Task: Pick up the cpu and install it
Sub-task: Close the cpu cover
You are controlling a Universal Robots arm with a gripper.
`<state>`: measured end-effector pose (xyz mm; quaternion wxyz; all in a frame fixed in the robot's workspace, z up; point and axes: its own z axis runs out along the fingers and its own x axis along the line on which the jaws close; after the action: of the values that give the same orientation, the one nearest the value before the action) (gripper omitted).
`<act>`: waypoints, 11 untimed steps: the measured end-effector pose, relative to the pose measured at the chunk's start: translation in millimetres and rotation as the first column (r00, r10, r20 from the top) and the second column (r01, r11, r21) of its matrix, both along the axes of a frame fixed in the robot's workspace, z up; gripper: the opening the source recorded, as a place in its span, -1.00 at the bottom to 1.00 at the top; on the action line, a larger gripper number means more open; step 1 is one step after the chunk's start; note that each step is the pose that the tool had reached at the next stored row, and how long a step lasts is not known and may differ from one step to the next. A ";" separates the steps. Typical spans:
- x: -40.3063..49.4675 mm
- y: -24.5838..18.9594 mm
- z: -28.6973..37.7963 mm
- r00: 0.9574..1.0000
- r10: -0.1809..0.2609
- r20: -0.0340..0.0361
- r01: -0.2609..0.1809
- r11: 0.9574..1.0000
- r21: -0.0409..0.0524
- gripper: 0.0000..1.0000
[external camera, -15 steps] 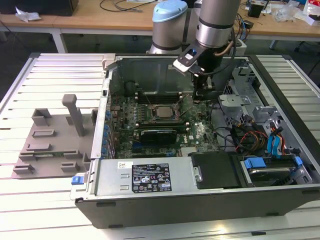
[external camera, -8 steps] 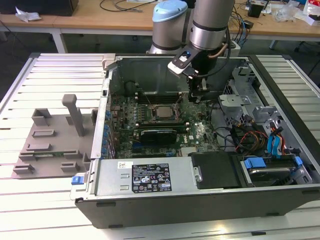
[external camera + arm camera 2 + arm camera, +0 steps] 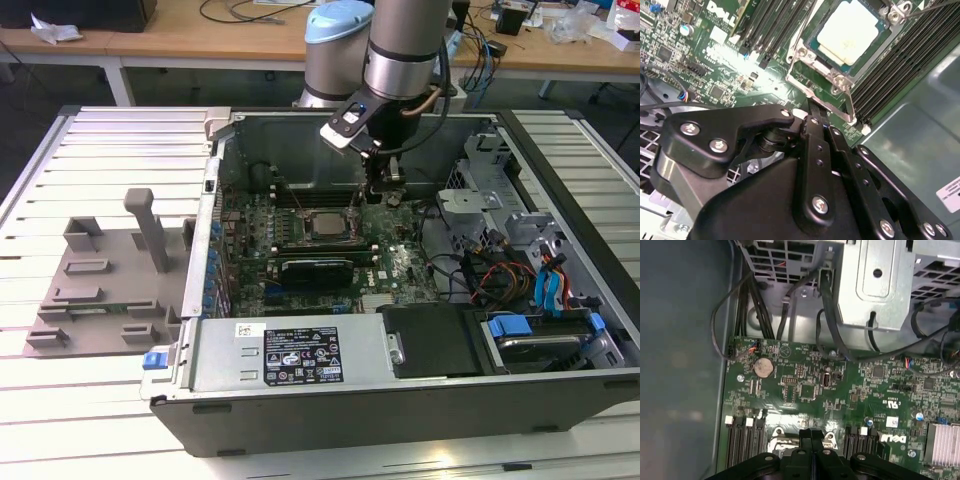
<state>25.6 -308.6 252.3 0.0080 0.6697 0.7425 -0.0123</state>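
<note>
The black gripper point(image 3: 811, 107), its fingers pressed together on nothing, has its tip at the edge of the metal socket frame point(image 3: 822, 92). The cpu point(image 3: 847, 31) already lies flat inside that frame on the green board point(image 3: 715, 60), near the tip but apart from it. Placing looks done. Whether the frame is latched, I cannot tell.

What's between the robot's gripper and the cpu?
In the second wrist view, the rim of the silver socket frame lies between the gripper and the cpu.

Grey plastic shroud point(image 3: 100, 290), slatted table point(image 3: 120, 150)
</note>
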 end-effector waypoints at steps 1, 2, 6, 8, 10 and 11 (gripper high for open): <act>-1.3 0.0 0.0 1.000 0.000 0.000 0.000 1.000 0.000 -0.79; -4.0 0.0 -0.1 1.000 0.000 0.000 0.000 1.000 0.000 -0.79; -10.5 0.0 -0.3 1.000 0.000 0.000 0.000 1.000 0.000 -0.79; -12.6 0.0 -0.4 1.000 0.000 0.000 0.000 1.000 0.000 -0.79; -16.3 0.0 -0.7 1.000 0.000 0.000 0.000 1.000 0.000 -0.79; -17.6 0.1 -0.9 1.000 0.000 0.000 0.000 1.000 0.000 -0.79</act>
<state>8.0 -308.5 251.4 0.0080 0.6697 0.7425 -0.0123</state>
